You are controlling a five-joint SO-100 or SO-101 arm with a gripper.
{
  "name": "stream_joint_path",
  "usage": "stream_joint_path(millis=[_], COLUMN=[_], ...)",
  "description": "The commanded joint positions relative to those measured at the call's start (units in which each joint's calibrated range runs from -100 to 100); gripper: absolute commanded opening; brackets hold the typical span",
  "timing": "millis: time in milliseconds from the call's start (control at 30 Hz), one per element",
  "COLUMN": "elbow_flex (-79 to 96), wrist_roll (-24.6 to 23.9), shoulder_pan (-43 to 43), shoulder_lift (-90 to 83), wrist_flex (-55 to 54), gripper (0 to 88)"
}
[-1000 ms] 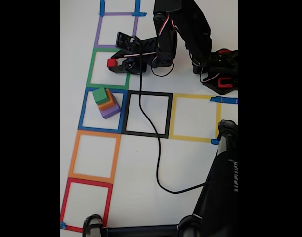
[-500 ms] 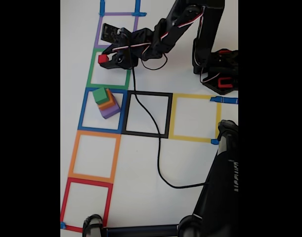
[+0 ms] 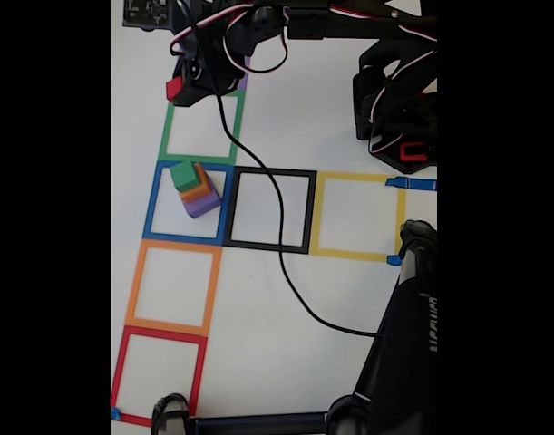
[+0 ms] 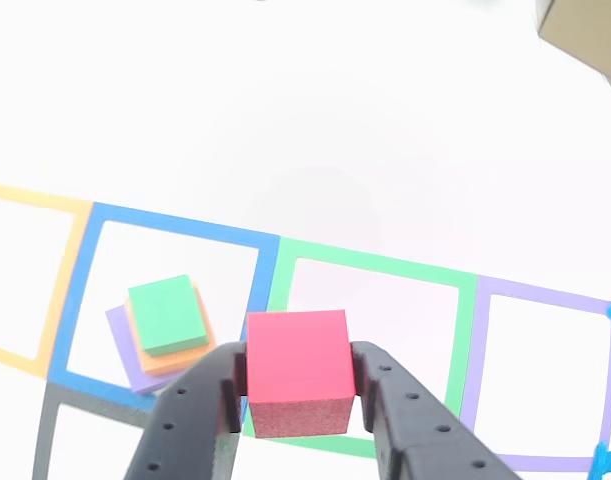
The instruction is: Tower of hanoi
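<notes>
A small red cube (image 4: pixel 297 370) is clamped between the two black jaws of the gripper (image 4: pixel 297 400), one jaw pressed against each side face, and it hangs above the white counter (image 4: pixel 315 120) rather than resting on it. In the other view the cube sits at the bottom centre of the frame, over the near edge of the green square (image 4: pixel 375 272) of tape. The stack (image 4: pixel 163 330) it most likely belongs on, a green block on an orange one on a purple one, lies to the left of the cube, inside the neighbouring blue square (image 4: pixel 170 225). In the fixed view the red cube (image 3: pixel 175 88) appears near the top left, just above the upper edge of the green square (image 3: pixel 200 161), with the gripper (image 3: pixel 181 86) reaching in from the arm at the top of the frame. The stack (image 3: pixel 195 188) stands below it in that view, in the upper right part of the blue square (image 3: pixel 188 240). Judging from this, the cube must cross the whole green square, downward in the fixed view, to come above the stack. A black cable (image 3: pixel 277 227) trails across the black square (image 3: pixel 269 210), beside the blue one.
</notes>
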Motion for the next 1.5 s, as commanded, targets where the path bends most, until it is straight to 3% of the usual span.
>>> stream_joint_path(millis=[0, 233, 467, 933, 1133, 1467], elbow_flex=[-24.77, -43.59, -38.31, 17.14, 31.14, 38.51], wrist_roll=[0.00, 0.00, 0.00, 0.00, 0.00, 0.00], shoulder_pan=[-4.74, -9.82, -10.78, -12.60, -14.32, -15.57], shoulder_lift=[1.59, 3.68, 1.99, -8.83, -4.96, 2.47], wrist_flex=[18.30, 31.26, 30.53, -20.24, -39.92, -54.90], gripper=[4.4, 4.2, 4.3, 4.5, 4.5, 4.8])
